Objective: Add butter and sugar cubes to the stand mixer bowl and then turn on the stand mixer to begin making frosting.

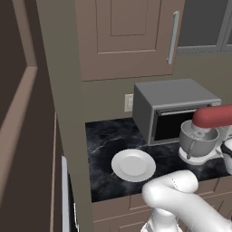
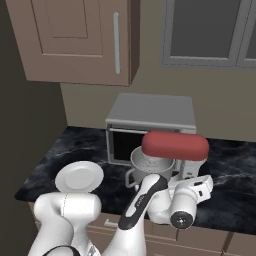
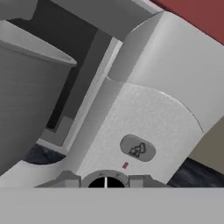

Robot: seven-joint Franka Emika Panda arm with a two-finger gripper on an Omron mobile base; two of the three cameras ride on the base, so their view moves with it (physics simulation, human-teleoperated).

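Observation:
The stand mixer (image 2: 186,167) has a white column and a rounded red head (image 1: 213,115), and it stands in front of the microwave. Its grey metal stand mixer bowl (image 2: 151,169) sits under the head, also seen as the bowl (image 1: 198,141) and, close on the left, as the bowl's wall (image 3: 26,100). My hand (image 2: 194,189) is pressed up near the mixer's white column (image 3: 148,105). My gripper (image 3: 105,180) is open a little. Its fingertips (image 3: 66,179) flank a round dial low on the column, under a grey oval badge (image 3: 138,148). The butter and sugar cubes are out of view.
A flat white plate (image 1: 133,165) lies on the dark marble counter (image 1: 104,140) left of the mixer. The grey microwave (image 2: 150,122) stands behind against the wall. Wall cabinets (image 2: 75,40) hang above. The counter's front edge runs just below my arm.

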